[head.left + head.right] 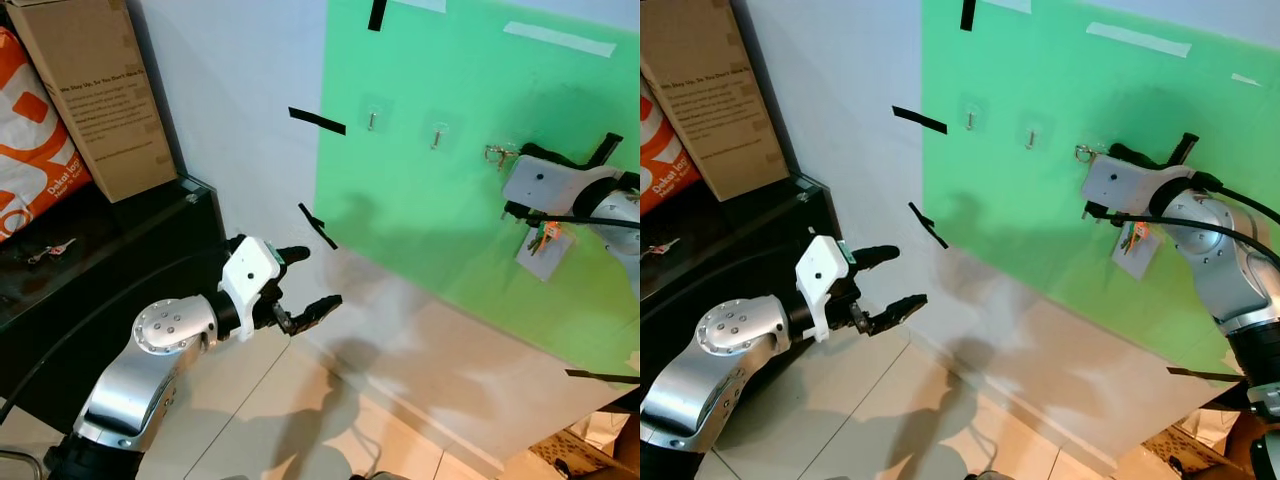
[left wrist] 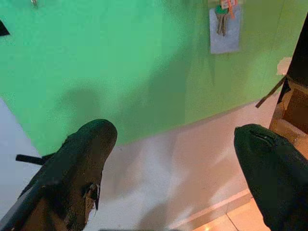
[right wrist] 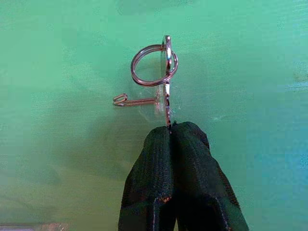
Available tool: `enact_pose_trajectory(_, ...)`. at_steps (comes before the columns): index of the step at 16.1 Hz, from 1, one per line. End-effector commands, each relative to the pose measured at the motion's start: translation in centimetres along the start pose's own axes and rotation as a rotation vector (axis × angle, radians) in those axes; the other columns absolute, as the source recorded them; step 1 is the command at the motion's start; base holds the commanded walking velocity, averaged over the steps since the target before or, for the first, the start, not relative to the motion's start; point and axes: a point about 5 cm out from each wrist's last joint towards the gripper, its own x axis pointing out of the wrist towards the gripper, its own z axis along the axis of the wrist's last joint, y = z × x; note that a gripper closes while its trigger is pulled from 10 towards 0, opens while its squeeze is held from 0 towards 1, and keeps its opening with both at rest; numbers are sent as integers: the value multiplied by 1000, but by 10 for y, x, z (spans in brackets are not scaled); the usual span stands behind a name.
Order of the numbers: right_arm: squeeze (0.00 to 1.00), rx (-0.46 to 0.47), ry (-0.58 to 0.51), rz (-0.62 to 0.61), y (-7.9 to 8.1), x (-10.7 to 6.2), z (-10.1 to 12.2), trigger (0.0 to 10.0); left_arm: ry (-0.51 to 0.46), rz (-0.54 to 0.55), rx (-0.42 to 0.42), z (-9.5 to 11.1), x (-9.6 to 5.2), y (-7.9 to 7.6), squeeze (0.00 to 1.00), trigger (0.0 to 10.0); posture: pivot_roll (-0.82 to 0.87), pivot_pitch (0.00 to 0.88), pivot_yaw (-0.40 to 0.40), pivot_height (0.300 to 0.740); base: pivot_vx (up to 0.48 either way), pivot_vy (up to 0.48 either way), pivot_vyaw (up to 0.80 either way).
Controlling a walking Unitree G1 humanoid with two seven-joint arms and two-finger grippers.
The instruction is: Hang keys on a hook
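My right gripper (image 1: 1110, 153) is up against the green board (image 1: 430, 210), its fingers (image 3: 173, 163) shut on a metal key with a ring (image 3: 154, 65) at its far end. The ring lies right at a small metal hook (image 3: 130, 100); I cannot tell whether it hangs on it. The keys (image 1: 1133, 235) and a white tag (image 1: 1137, 257) dangle under that wrist, and appear too in the left wrist view as keys (image 2: 222, 21). Two more hooks (image 1: 370, 120) (image 1: 437, 135) sit bare to the left. My left gripper (image 1: 315, 277) hovers low before the wall, open with nothing in it.
A black cabinet (image 1: 100, 250) stands at the left, bearing a cardboard box (image 1: 95, 90) and an orange bag (image 1: 30, 150). Black tape strips (image 1: 317, 121) mark the board's edge. White wall and tiled floor (image 1: 260, 420) lie below; cardboard boxes (image 1: 590, 450) sit at the lower right.
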Motion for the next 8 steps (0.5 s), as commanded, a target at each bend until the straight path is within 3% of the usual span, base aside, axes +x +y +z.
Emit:
enact_pose_trajectory(1, 0, -16, 78, 7, 2, -4, -17, 10000, -17, -13, 10, 6, 1, 0, 0, 10000, -62, 0, -36, 740, 0, 0, 0)
enact_pose_trajectory(8, 0, -67, 96, -3, 6, -8, -27, 10000, -14, -15, 8, 6, 1, 0, 0, 10000, -64, 0, -33, 740, 0, 0, 0)
